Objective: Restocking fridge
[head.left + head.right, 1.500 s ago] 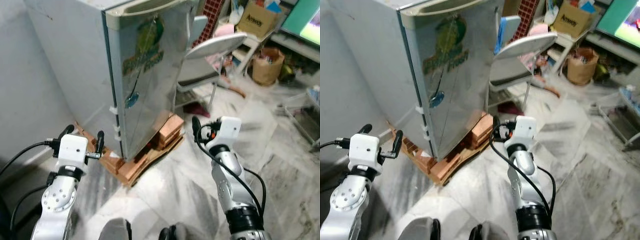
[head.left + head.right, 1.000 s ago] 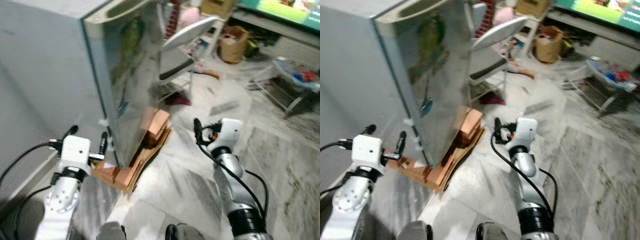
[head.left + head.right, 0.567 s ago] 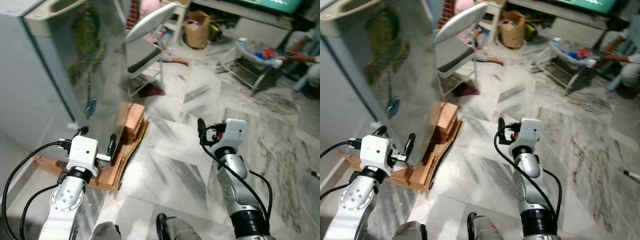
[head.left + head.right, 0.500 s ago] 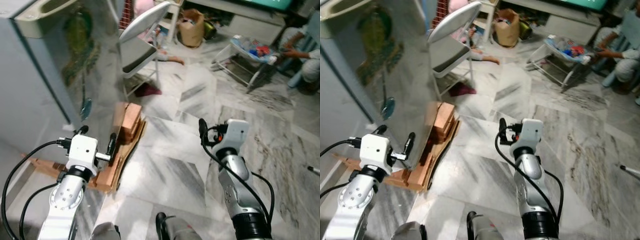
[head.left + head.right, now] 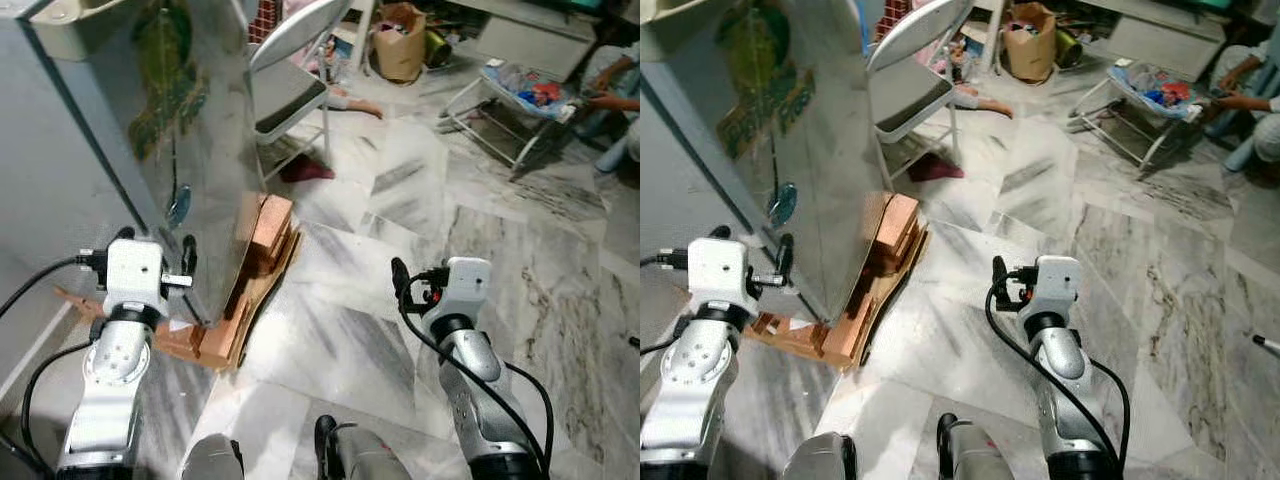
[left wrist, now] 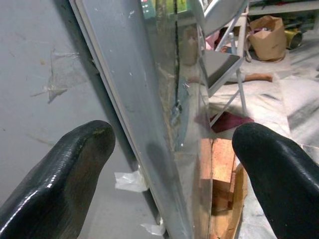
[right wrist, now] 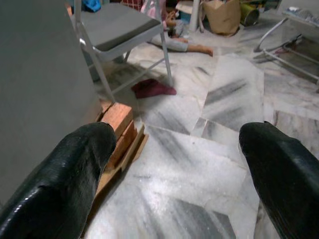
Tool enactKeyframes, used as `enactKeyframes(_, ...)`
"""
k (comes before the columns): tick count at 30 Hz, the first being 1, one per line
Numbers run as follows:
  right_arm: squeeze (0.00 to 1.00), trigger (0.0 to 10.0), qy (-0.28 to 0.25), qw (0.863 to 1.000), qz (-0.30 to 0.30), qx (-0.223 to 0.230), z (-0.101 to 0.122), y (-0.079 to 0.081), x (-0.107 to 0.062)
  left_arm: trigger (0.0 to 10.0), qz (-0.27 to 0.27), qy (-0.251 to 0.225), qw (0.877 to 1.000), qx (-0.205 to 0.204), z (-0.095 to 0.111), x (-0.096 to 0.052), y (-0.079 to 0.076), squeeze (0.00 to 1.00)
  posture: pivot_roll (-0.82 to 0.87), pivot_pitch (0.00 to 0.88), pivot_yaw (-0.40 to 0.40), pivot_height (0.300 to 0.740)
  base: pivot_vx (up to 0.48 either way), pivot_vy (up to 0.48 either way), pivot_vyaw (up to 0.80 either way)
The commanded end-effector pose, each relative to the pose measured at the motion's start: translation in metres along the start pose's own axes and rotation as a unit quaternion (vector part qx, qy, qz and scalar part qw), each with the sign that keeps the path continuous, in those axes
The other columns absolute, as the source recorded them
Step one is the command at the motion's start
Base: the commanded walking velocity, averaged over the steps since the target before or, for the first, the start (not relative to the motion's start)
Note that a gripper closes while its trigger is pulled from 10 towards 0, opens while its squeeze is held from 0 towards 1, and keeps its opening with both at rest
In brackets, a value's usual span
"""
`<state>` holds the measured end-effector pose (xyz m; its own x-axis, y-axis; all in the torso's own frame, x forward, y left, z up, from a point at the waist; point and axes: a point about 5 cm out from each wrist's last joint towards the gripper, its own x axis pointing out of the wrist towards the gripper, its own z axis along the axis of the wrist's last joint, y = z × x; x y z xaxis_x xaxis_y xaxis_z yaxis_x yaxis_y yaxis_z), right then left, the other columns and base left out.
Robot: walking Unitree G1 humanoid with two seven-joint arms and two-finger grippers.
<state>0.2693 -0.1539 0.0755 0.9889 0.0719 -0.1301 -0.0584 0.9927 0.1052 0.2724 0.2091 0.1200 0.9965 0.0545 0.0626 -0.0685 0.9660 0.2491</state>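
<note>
Left gripper (image 5: 155, 247) beside fridge (image 5: 150, 110) corner.

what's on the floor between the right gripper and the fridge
Mostly bare marble floor; by the fridge, stacked bricks and cardboard prop its base, short of the right gripper, seen from the left eye view.

I see the fridge (image 5: 150, 120) door in glossy, mirror-like metal, its side matt grey. It stands on rough reddish bricks (image 5: 262, 235) and brown cardboard (image 5: 865, 300). The floor (image 5: 400, 200) is polished grey-veined marble. The folding chair (image 5: 905, 95) looks smooth, painted grey.
</note>
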Motion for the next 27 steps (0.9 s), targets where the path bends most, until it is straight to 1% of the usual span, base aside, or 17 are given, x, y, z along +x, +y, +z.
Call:
enactKeyframes(1, 0.0, 10.0, -0.001, 1.0, -0.006, -0.005, 0.003, -0.007, -0.004, 10.0, 0.005, 0.0, 1.0, 0.005, 0.0, 0.004, 0.004, 0.0, 0.12, 0.21, -0.105, 0.74, 0.0, 0.0, 0.0)
enactKeyframes(4, 0.0, 10.0, 0.001, 1.0, -0.01, -0.008, 0.004, -0.01, -0.007, 10.0, 0.009, -0.008, 1.0, 0.014, 0.005, 0.018, 0.008, 0.0, 0.11, 0.212, -0.104, 0.74, 0.0, 0.0, 0.0)
enactKeyframes(6, 0.0, 10.0, 0.004, 1.0, -0.006, -0.009, 0.004, -0.01, -0.011, 10.0, 0.007, -0.015, 1.0, 0.012, 0.008, 0.029, 0.01, 0.0, 0.1, 0.215, -0.106, 0.74, 0.0, 0.0, 0.0)
enactKeyframes(7, 0.0, 10.0, 0.004, 1.0, -0.006, -0.009, 0.004, -0.01, -0.011, 10.0, 0.007, -0.015, 1.0, 0.012, 0.008, 0.029, 0.01, 0.0, 0.1, 0.215, -0.106, 0.74, 0.0, 0.0, 0.0)
enactKeyframes(8, 0.0, 10.0, 0.006, 1.0, -0.004, -0.01, 0.004, -0.011, -0.014, 10.0, 0.006, -0.017, 1.0, 0.009, 0.01, 0.034, 0.011, 0.0, 0.1, 0.215, -0.107, 0.74, 0.0, 0.0, 0.0)
enactKeyframes(11, 0.0, 10.0, 0.014, 1.0, -0.008, -0.016, 0.001, -0.014, -0.018, 10.0, 0.006, -0.02, 1.0, 0.01, 0.012, 0.043, 0.011, 0.0, 0.09, 0.214, -0.109, 0.74, 0.0, 0.0, 0.0)
enactKeyframes(13, 0.0, 10.0, 0.017, 1.0, -0.01, -0.017, 0.0, -0.016, -0.019, 10.0, -0.012, -0.018, 1.0, 0.01, 0.011, 0.048, 0.008, 0.0, 0.09, 0.216, -0.112, 0.74, 0.0, 0.0, 0.0)
enactKeyframes(17, 0.0, 10.0, 0.022, 0.999, -0.016, -0.019, 0.0, -0.02, -0.02, 10.0, -0.036, -0.023, 0.999, 0.031, 0.011, 0.053, 0.003, 0.0, 0.08, 0.216, -0.11, 0.74, 0.0, 0.0, 0.0)
enactKeyframes(27, 0.0, 10.0, 0.025, 0.999, -0.015, -0.019, 0.001, -0.02, -0.021, 10.0, -0.038, -0.027, 0.998, 0.031, 0.01, 0.056, 0.003, 0.0, 0.08, 0.216, -0.11, 0.74, 0.0, 0.0, 0.0)
